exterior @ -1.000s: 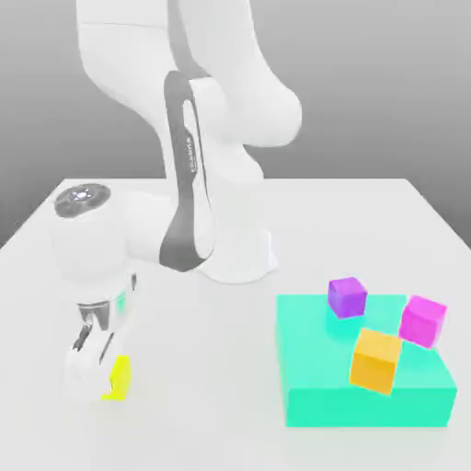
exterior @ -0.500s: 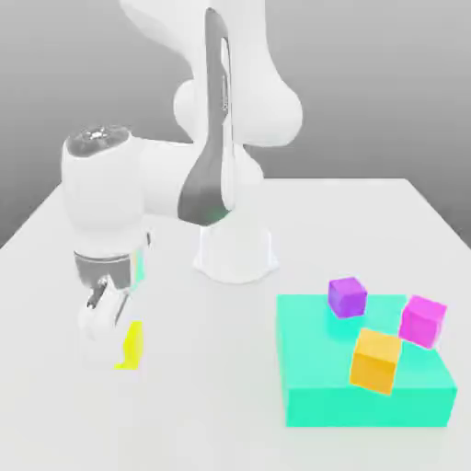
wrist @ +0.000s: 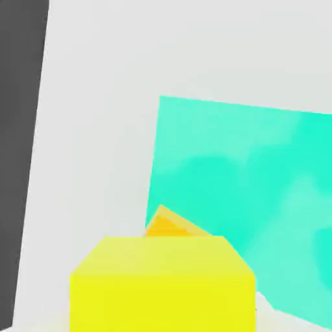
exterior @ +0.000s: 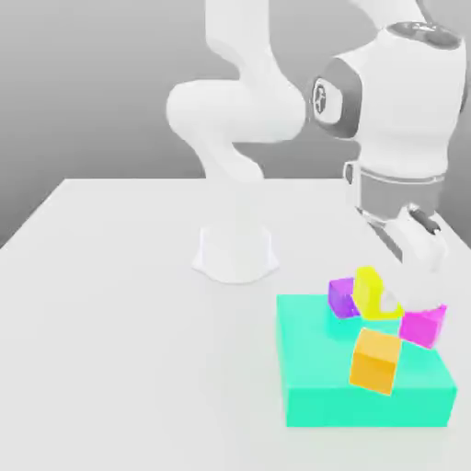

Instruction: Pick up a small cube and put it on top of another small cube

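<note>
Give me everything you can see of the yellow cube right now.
The yellow cube is small, plain and bright yellow, with a smooth, unmarked matte surface and sharp edges. It sits tilted in the gripper, whose fingers are shut on it, and hangs in the air above the teal platform. In the exterior view it overlaps the purple cube and lies left of the magenta cube, above the orange cube. In the hand view it appears as a broad yellow block with the orange cube's corner behind it.
</note>
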{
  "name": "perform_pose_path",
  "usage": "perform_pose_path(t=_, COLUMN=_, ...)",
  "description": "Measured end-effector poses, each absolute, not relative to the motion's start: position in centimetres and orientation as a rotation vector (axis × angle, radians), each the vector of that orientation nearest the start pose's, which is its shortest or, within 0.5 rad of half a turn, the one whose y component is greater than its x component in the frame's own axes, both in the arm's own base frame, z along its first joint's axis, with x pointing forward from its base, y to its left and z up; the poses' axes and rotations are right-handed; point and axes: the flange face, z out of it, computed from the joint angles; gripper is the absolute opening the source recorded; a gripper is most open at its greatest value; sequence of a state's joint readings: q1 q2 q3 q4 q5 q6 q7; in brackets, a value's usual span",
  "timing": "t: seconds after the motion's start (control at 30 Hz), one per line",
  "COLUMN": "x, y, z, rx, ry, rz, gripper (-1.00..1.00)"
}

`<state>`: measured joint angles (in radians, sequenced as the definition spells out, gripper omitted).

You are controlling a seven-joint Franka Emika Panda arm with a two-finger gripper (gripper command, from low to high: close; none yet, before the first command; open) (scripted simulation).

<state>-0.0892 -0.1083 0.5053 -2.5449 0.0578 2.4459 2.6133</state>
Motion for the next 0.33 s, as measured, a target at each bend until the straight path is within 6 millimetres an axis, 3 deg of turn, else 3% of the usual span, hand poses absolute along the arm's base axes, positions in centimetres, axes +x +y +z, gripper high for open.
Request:
perform_pose_path(t=0.2, x=41.0, y=18.1, z=26.7, rx=-1.368, ry=2.83, rz=-0.016, gripper=-1.0)
perform_pose_path(t=0.23, x=40.9, y=18.1, z=26.0, rx=-1.368, ry=2.828, rz=-0.009, gripper=1.0)
perform_pose_path(t=0.33, x=41.0, y=18.0, z=26.0, rx=-1.362, ry=2.831, rz=-0.009, gripper=1.0)
